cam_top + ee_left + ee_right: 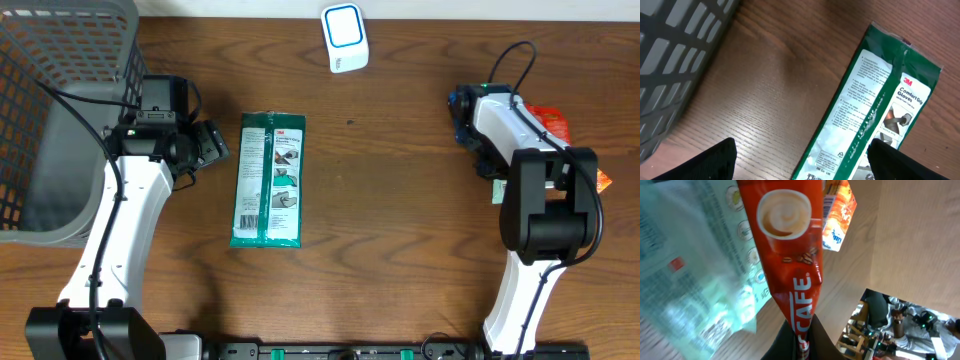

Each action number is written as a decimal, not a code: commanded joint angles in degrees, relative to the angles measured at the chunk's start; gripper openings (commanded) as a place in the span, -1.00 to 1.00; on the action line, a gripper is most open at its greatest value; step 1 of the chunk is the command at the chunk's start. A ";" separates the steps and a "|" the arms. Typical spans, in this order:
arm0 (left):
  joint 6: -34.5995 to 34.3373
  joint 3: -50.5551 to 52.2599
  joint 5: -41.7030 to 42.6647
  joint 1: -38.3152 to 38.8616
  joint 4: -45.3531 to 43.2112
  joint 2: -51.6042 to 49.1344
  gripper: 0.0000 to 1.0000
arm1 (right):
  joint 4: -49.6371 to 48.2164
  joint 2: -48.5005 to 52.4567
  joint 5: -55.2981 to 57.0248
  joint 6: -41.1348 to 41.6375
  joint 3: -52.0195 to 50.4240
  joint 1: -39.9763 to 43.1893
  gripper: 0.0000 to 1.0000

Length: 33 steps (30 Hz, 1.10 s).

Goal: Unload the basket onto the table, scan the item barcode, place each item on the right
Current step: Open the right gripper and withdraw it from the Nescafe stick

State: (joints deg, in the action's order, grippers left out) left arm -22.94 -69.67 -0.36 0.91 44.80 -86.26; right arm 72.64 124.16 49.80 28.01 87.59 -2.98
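Note:
A red coffee sachet (pixel 790 255) hangs pinched by its lower end in my right gripper (pixel 801 337), which is shut on it; in the overhead view it shows as a red patch (pixel 548 122) beside the right arm. The white and blue scanner (pixel 345 38) stands at the table's far edge. A green and white glove package (pixel 268 180) lies flat at centre left, print up. My left gripper (pixel 214 147) stands open just left of its top end, and its dark fingers (pixel 715 160) hang high over the bare wood beside the package. I can make out a barcode at the package's lower end.
A grey mesh basket (pixel 60 110) fills the far left corner, close behind the left arm. An orange packet (pixel 839 217) and a pale green packet (pixel 695 265) lie on the wood beside the held sachet; the orange one shows by the right arm (pixel 603 180).

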 commanded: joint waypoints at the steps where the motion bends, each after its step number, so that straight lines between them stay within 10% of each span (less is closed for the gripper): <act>1: -0.52 0.17 -0.48 -0.09 0.15 -0.04 0.69 | -0.79 0.07 0.66 0.61 -0.52 0.87 -0.47; 13: -0.52 0.17 -0.50 -0.09 0.15 -0.04 0.69 | -5.11 0.07 -10.58 -4.96 -0.55 0.81 0.31; 23: -0.52 0.17 -0.50 -0.09 0.15 -0.04 0.69 | -5.81 -8.59 -19.17 -5.01 -0.37 -1.42 0.13; 33: -0.52 0.17 -0.50 -0.09 0.15 -0.04 0.68 | -8.04 -16.79 -57.22 -20.70 -0.68 -4.94 0.36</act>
State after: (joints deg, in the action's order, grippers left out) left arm -22.94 -69.67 -0.36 0.91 44.82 -86.26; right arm 65.10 106.37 8.19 12.91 87.18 -7.27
